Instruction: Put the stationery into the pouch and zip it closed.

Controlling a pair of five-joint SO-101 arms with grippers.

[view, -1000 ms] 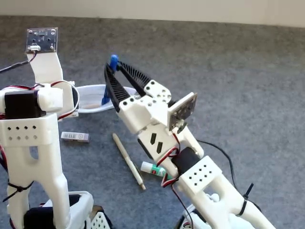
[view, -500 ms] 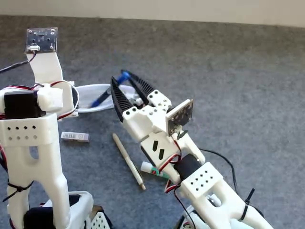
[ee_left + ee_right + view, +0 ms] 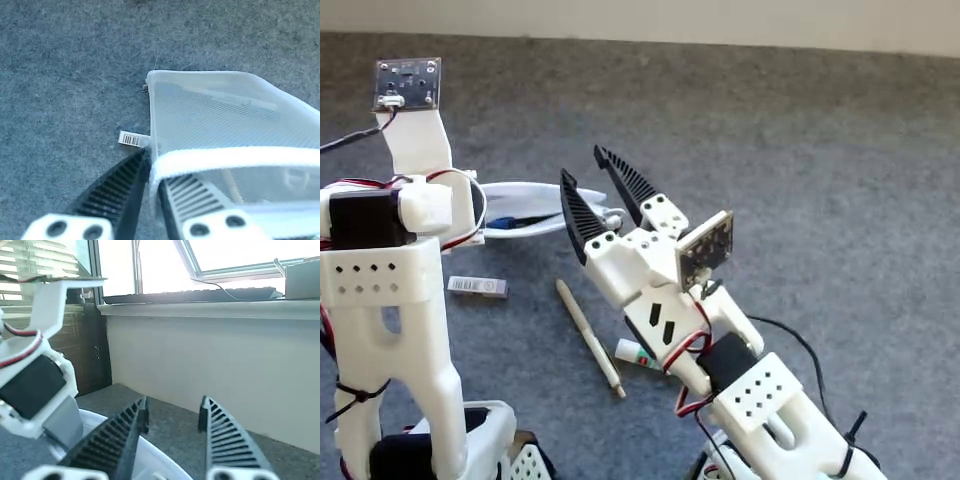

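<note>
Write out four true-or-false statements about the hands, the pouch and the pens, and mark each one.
1. The right hand is open and holds nothing. True.
2. The left hand is shut on the rim of the mesh pouch. True.
3. The blue pen lies outside the pouch. False: it lies inside the pouch.
4. The beige pen is in the pouch. False: it lies on the carpet, apart from the pouch.
</note>
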